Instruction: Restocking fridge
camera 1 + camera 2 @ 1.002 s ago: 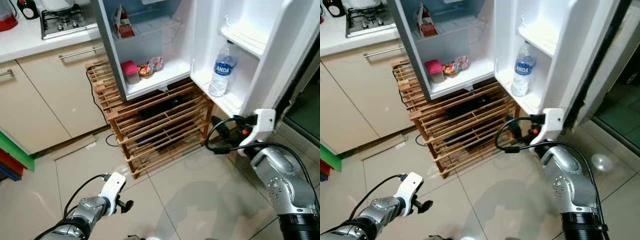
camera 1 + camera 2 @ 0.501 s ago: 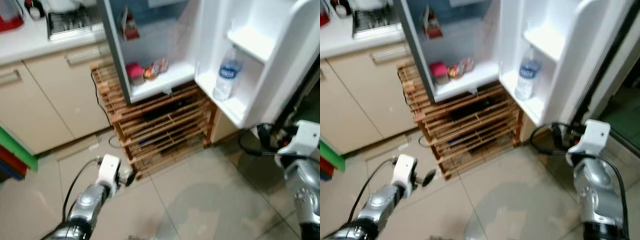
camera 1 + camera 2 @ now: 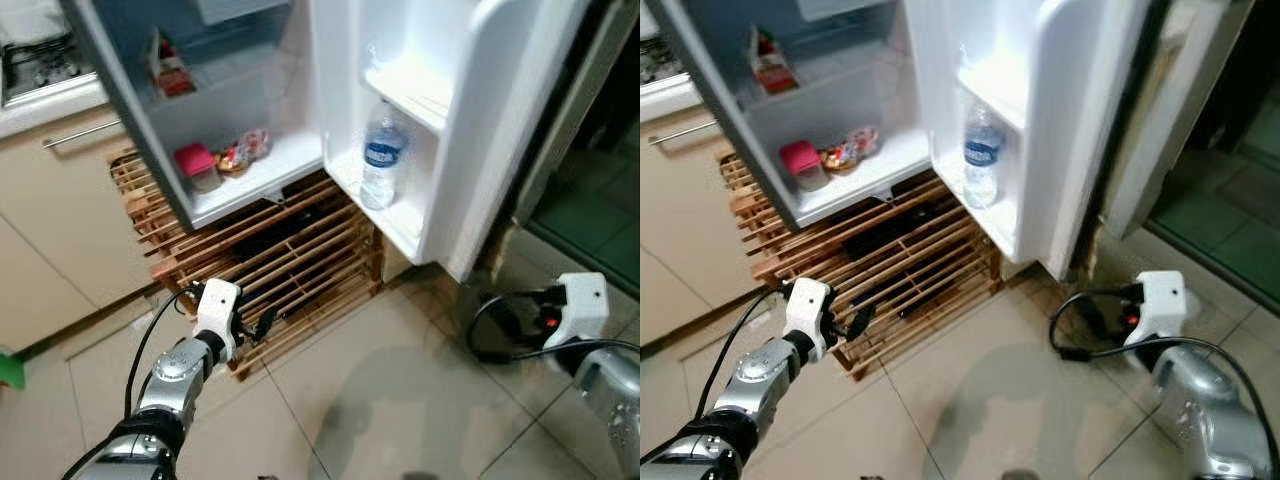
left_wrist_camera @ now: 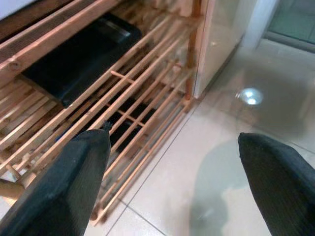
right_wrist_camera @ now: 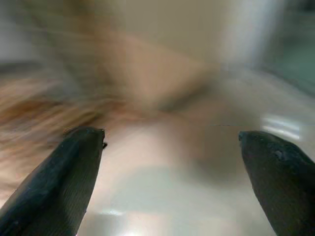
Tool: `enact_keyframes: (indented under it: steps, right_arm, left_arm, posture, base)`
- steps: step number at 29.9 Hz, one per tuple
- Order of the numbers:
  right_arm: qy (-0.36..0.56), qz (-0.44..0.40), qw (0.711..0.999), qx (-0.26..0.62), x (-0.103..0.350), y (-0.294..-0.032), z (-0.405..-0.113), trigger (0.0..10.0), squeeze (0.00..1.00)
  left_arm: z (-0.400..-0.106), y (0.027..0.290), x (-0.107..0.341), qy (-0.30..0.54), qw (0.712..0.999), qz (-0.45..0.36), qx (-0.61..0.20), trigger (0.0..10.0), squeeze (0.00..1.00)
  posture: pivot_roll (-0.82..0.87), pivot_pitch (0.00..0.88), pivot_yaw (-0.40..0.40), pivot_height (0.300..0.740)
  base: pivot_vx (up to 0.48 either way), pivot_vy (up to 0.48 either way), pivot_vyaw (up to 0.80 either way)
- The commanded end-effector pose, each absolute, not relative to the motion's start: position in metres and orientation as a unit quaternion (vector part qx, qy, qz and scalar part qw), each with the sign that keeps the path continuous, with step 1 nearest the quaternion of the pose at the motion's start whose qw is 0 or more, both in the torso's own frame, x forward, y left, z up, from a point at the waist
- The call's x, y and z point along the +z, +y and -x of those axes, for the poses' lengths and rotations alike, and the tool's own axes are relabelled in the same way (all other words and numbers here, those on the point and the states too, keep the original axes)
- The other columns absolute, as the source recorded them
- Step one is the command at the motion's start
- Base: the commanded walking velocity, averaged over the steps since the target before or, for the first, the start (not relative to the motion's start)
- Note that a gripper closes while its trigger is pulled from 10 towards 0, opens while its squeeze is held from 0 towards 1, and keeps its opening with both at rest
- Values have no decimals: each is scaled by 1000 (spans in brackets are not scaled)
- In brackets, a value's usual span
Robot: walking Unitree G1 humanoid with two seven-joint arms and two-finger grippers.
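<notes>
The fridge (image 3: 250, 110) stands open. Its lowest shelf holds a pink-lidded tub (image 3: 197, 165) and snack packets (image 3: 246, 150); a red carton (image 3: 167, 72) sits on the shelf above. A water bottle (image 3: 380, 155) stands upright in the door's lower pocket (image 3: 400, 215). My left gripper (image 3: 263, 323) hangs low in front of the wooden rack (image 3: 280, 250), open and holding nothing, as the left wrist view (image 4: 172, 140) confirms. My right arm (image 3: 578, 308) is low at the right, beyond the door's outer corner. The right gripper (image 5: 172, 132) is open and holding nothing over the floor.
The wooden slatted rack under the fridge holds dark flat items (image 4: 74, 54). Cream cabinets (image 3: 60, 220) with a hob (image 3: 35, 65) on the counter lie to the left. A dark doorway with green flooring (image 3: 590, 200) is to the right. Tiled floor (image 3: 380, 400) stretches in front.
The whole picture has shifted as the camera swung right. My left gripper has risen and come close to the rack's front. My right gripper has drawn back from the door's lower corner.
</notes>
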State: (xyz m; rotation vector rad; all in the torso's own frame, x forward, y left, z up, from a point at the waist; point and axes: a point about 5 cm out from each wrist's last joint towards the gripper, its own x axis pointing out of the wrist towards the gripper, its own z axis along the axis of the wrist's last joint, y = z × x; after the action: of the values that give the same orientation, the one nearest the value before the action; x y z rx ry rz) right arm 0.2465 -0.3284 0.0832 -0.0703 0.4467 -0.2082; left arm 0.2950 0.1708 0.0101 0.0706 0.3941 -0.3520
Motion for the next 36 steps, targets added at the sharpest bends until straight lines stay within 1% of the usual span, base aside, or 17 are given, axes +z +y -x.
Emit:
enact_keyframes:
  steps: [1,2,3,7,9,11,14,20,21,25,28,30,31,33,34,35,36]
  right_arm:
    - [181,88,962,-183,101,-348,-255,10000,0]
    - [181,88,962,-183,101,-348,-255,10000,0]
    - [152,123,954,-228,116,-358,-261,10000,0]
    - [112,125,956,-239,132,-357,-275,10000,0]
    - [64,120,965,-224,150,-346,-293,10000,0]
    - [56,121,967,-219,153,-343,-297,10000,0]
    - [5,101,980,-174,168,-323,-314,10000,0]
    - [-46,65,990,-117,182,-288,-332,10000,0]
    - [-46,65,990,-117,182,-288,-332,10000,0]
    - [-70,24,997,-21,187,-242,-338,10000,0]
    - [-71,-5,997,37,184,-215,-340,10000,0]
    - [-77,-33,992,99,187,-186,-337,10000,0]
    - [-77,-33,992,99,187,-186,-337,10000,0]
    - [-88,-64,973,203,196,-149,-324,10000,0]
    - [-90,-73,963,245,200,-137,-316,10000,0]
    - [-90,-73,963,245,200,-137,-316,10000,0]
    - [-89,-78,955,273,203,-130,-309,10000,0]
  left_arm:
    - [-294,195,8,215,970,-34,-111,10000,0]
    - [-294,195,8,215,970,-34,-111,10000,0]
    - [-298,201,12,215,973,-27,-86,10000,0]
    - [-300,203,14,215,971,-47,-91,10000,0]
    - [-299,201,12,219,969,-56,-100,10000,0]
    - [-298,200,12,220,969,-57,-101,10000,0]
    - [-294,194,7,228,965,-63,-112,10000,0]
    - [-292,192,4,235,963,-67,-113,10000,0]
    - [-292,192,4,235,963,-67,-113,10000,0]
    - [-295,189,8,214,969,-37,-118,10000,0]
    - [-296,187,9,211,969,-36,-123,10000,0]
    - [-297,185,9,212,969,-37,-125,10000,0]
    - [-297,185,9,212,969,-37,-125,10000,0]
    - [-297,184,10,212,968,-38,-129,10000,0]
    - [-297,184,10,212,968,-39,-132,10000,0]
    - [-297,184,10,212,968,-39,-132,10000,0]
    - [-297,184,9,212,967,-40,-135,10000,0]
  posture:
    - [-158,0,113,740]
    - [-158,0,113,740]
    - [-153,0,107,740]
    - [-152,0,106,740]
    - [-151,0,108,740]
    - [-151,0,108,740]
    - [-144,0,103,740]
    - [-132,0,94,740]
    - [-132,0,94,740]
    - [-135,0,96,740]
    - [-137,0,98,740]
    - [-137,0,99,740]
    - [-137,0,99,740]
    - [-134,0,97,740]
    - [-128,0,92,740]
    - [-128,0,92,740]
    - [-127,0,91,740]
  base:
    - [0,0,0]
    - [0,0,0]
    - [0,0,0]
    - [0,0,0]
    - [0,0,0]
    - [0,0,0]
    - [0,0,0]
    - [0,0,0]
    - [0,0,0]
    - [0,0,0]
    - [0,0,0]
    - [0,0,0]
    - [0,0,0]
    - [0,0,0]
    - [0,0,0]
    - [0,0,0]
    - [0,0,0]
